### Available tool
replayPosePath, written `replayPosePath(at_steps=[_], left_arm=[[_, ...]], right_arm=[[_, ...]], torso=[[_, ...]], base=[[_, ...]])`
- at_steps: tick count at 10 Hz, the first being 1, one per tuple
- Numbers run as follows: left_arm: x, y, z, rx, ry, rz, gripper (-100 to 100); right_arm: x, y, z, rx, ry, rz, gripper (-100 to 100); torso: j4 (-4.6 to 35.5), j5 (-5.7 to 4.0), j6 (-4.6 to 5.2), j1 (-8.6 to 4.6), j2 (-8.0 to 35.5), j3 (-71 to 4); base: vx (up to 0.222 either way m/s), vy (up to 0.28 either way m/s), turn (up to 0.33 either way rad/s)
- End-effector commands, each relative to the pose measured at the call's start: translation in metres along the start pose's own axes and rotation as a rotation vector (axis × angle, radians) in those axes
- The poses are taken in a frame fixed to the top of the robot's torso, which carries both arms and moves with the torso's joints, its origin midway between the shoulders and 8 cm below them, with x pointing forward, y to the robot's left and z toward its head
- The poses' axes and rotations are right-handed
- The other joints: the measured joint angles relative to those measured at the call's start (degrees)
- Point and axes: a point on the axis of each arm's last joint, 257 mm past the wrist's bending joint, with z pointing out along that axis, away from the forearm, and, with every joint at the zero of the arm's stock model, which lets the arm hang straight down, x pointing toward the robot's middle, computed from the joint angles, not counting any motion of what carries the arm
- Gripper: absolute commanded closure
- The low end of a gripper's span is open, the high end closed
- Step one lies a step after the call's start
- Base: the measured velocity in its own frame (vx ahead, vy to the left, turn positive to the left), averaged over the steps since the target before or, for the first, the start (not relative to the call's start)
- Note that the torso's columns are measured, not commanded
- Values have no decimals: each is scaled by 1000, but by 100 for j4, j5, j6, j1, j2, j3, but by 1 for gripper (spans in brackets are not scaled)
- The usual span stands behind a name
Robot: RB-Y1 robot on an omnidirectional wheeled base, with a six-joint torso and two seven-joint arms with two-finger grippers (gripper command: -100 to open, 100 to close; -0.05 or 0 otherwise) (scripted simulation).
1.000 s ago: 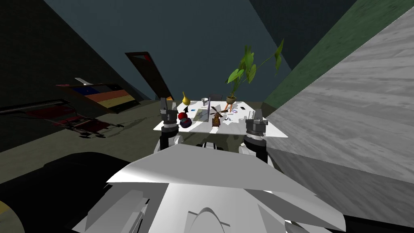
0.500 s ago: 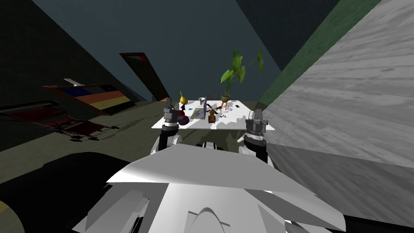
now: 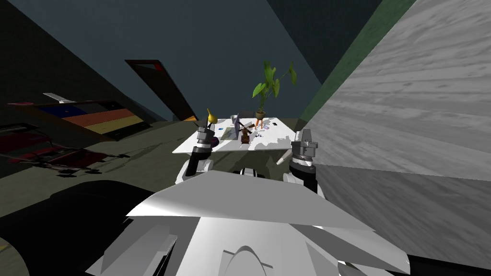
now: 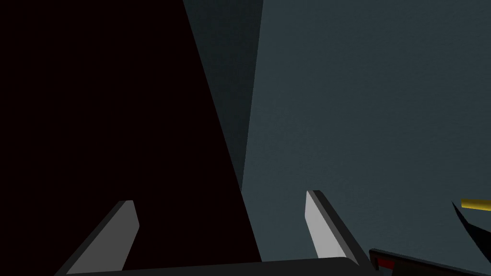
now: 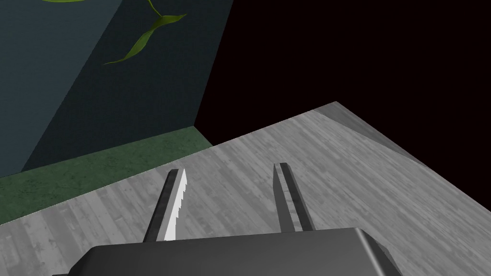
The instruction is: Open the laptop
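Only the approach: left gripper (image 4: 219, 197) and right gripper (image 5: 231, 168) spread empty, laptop (image 3: 234, 129) at twelve o'clock on the white table (image 3: 273, 142); closing in comes next, I'd say.

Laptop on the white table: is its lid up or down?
Up, apparently: the laptop shows a lid standing above its base on the table; small and distant, so not certain.

Head view down over far table (image 3: 189, 147); wrists toward walls (image 4: 359, 96).
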Motion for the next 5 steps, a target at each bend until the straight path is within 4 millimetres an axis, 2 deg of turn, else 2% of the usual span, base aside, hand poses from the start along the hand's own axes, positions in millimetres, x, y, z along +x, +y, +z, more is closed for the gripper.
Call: replayPosePath(at_steps=[1,5], left_arm=[[1,20,2,-70,19,-5,-100],[1,40,2,-146,35,-8,-100]], right_arm=[[0,0,0,0,0,0,0],[0,0,0,0,0,0,0]], torso=[[-1,1,1,4,-2,-2],[-3,4,1,13,-10,-7]], base=[[-47,-95,-138],[-31,-81,-79]])
